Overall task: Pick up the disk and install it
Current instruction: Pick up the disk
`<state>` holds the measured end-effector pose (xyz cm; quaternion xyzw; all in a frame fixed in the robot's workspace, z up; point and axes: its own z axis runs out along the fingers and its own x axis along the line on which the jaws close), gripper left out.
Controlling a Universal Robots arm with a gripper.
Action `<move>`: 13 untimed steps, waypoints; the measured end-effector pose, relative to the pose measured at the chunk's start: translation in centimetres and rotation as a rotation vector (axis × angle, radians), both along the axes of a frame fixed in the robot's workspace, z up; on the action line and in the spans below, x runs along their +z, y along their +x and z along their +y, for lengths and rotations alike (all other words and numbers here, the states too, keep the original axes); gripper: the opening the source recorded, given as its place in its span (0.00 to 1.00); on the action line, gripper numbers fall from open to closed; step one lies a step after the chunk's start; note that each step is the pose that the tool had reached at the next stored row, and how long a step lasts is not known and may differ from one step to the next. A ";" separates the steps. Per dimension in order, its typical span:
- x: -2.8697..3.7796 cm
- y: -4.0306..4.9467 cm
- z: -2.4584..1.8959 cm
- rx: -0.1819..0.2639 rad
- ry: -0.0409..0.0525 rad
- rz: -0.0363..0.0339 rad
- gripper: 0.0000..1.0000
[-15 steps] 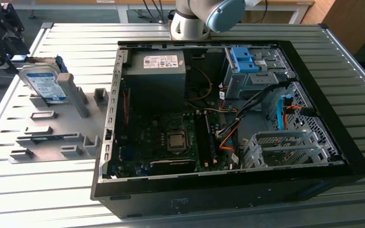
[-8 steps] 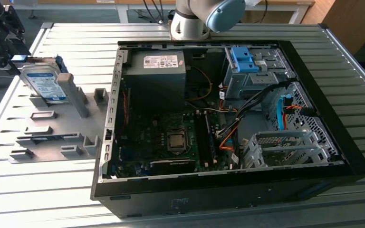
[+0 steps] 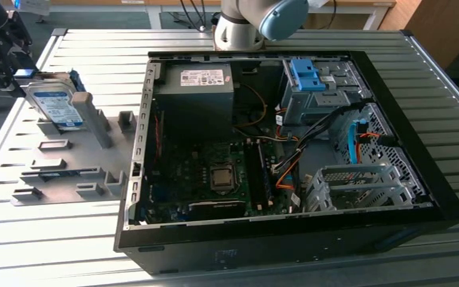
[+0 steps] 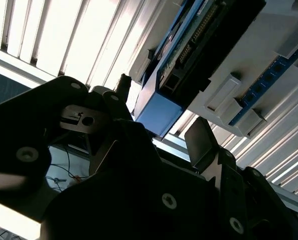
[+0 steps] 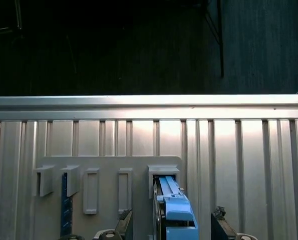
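Finds the disk at ten o'clock in the exterior view, standing on edge in a slot of the grey plate, white-and-blue label in view, blue rail along its upper edge. Sees the plate lying flat on the slatted table, at nine o'clock from the open case and just beside it, with more slots and blocks running toward seven o'clock and a blue strip seated in one of them. Finds the gripper over the disk's blue end, released and holding nothing: shows, in both wrist views, one of the fingers on each side of that end, both apart from it, bare plate visible through the gaps. Cannot judge the fingers' depth along the disk. Counts the disk as unlifted, seated in its slot, well apart from the case's bays. Inside the case, notes a black box at eleven o'clock, a blue bracket at one o'clock, a pale cage at four o'clock, the board from centre toward seven o'clock, and orange and black cables between board and cage. Catches the arm at twelve o'clock, beyond the case's far wall.
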<state>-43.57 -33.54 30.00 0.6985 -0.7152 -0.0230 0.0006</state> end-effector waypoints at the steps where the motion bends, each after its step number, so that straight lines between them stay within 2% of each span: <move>1: -0.16 0.00 0.00 0.000 0.0001 -0.0013 0.70; 5: -0.74 0.00 0.00 0.001 0.0001 -0.0052 0.70; 9: -0.77 0.00 0.00 0.002 -0.0001 -0.0051 0.69; 10: -0.77 0.00 0.00 0.002 0.0000 -0.0051 0.62; 13: -0.78 0.00 0.00 0.002 0.0000 -0.0052 0.62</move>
